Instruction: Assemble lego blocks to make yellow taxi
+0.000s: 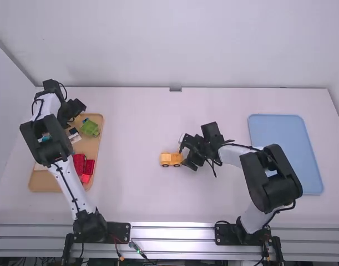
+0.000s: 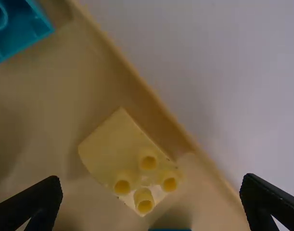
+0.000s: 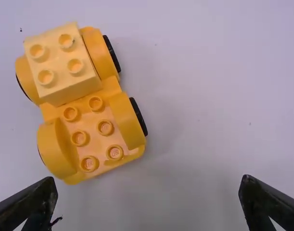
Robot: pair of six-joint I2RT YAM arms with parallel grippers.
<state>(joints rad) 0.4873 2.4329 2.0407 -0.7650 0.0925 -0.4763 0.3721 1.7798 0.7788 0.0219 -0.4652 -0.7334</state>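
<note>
In the high view my left gripper (image 1: 75,111) is over the far end of the wooden tray. The left wrist view has this gripper (image 2: 151,204) open, with a pale yellow studded block (image 2: 120,151) lying in the tray just beyond the fingertips. My right gripper (image 1: 187,152) is beside the yellow car (image 1: 171,159) on the table. Seen in the right wrist view, the right gripper (image 3: 149,185) stands open with nothing between its fingers. The yellow car base (image 3: 93,132) is past its fingertips, and a light yellow block (image 3: 62,62) sits on one end of it.
The wooden tray (image 1: 95,158) on the left holds a green block (image 1: 90,128), red blocks (image 1: 87,169) and several other pieces. A teal block (image 2: 17,31) lies near the pale yellow one. A blue tray (image 1: 286,149) lies at the right.
</note>
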